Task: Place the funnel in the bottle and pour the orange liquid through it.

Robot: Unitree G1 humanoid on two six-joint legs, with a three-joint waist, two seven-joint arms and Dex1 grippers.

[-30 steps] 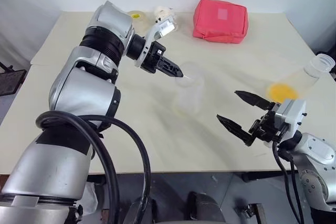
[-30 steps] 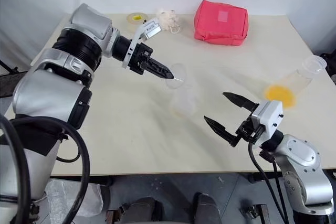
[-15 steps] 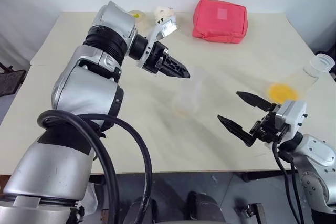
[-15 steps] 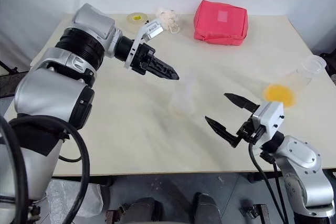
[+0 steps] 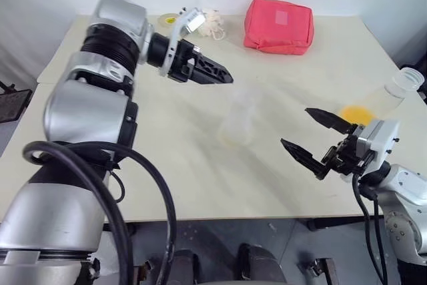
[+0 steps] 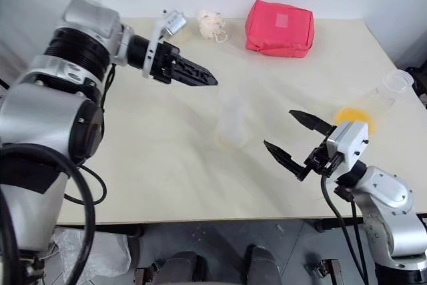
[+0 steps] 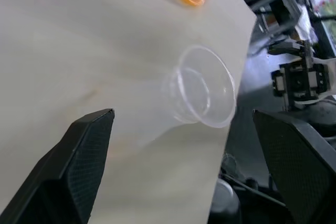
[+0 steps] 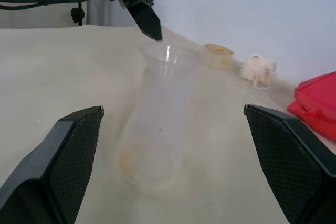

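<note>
The funnel sits in the mouth of the bottle, upright mid-table; the left pincer hangs empty beside it, fingers spread. The right pincer is open and empty, near the upright flask holding the orange liquid at the right edge. Risks: a careless grasp could nudge the flask off the edge, and an off-centre pour could tip the light funnel and spill.

- The bottle is so clear that I can hardly trace its outline against the table.
- My left arm hides most of the tape roll.
- The frame edge crops my right fingers.
</note>
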